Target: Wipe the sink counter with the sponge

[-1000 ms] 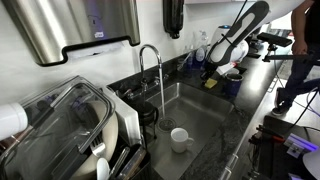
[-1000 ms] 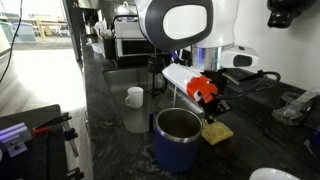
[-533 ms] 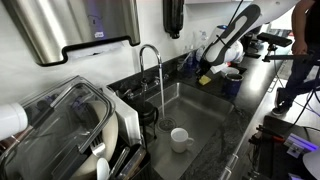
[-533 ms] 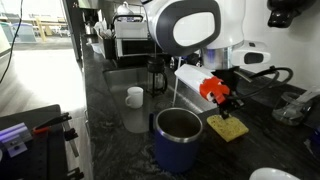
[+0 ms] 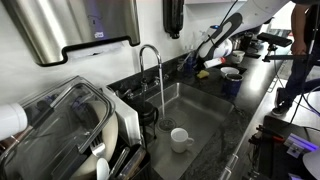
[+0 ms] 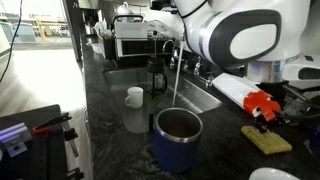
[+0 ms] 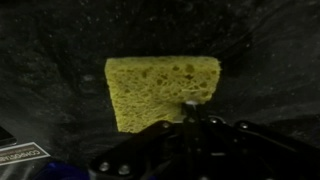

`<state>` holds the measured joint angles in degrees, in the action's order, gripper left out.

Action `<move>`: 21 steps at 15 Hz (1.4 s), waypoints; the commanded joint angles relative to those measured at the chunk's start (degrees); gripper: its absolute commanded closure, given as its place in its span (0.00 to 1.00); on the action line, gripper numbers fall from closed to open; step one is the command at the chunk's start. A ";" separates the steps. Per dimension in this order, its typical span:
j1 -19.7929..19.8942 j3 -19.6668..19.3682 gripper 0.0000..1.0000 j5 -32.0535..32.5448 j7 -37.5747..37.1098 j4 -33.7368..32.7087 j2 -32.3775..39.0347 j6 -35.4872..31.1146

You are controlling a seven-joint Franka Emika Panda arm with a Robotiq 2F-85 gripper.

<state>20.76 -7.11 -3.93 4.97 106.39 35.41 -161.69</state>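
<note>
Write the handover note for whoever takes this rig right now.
Hand: shut on one edge of the sponge, as far as the wrist view shows.
Sponge: lying flat on the counter, off to one side of the sink and just past the blue cup.
Done: the sponge is down on the stone. How much has been wiped cannot be told.
Left: sweep the sponge over the counter around the sink, steering clear of the blue cup.
</note>
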 commanded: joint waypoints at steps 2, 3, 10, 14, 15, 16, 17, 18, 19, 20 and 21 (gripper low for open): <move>0.04 0.49 0.99 -0.69 -0.55 -7.25 5.09 4.24; 0.08 1.07 0.99 -0.77 0.00 -7.40 5.10 4.66; -0.32 4.31 0.99 -1.40 1.95 -0.68 1.16 6.03; 0.53 5.30 0.99 -1.02 5.96 8.15 -3.55 4.23; 0.70 5.68 0.99 -0.89 7.64 10.29 -4.77 3.86; 0.81 5.82 0.99 -0.74 9.16 12.63 -6.21 3.26; 0.56 5.41 0.99 -0.31 10.15 15.03 -7.78 2.50; 0.39 4.97 0.99 -0.12 10.71 16.72 -8.84 2.28; 0.40 4.27 0.99 -0.07 10.88 18.03 -9.47 1.99; 0.25 3.52 0.99 0.09 10.64 19.21 -10.13 1.89; 0.32 2.56 0.99 0.23 10.12 19.69 -10.25 1.80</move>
<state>20.60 -2.91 -3.89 13.88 119.71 25.90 -159.09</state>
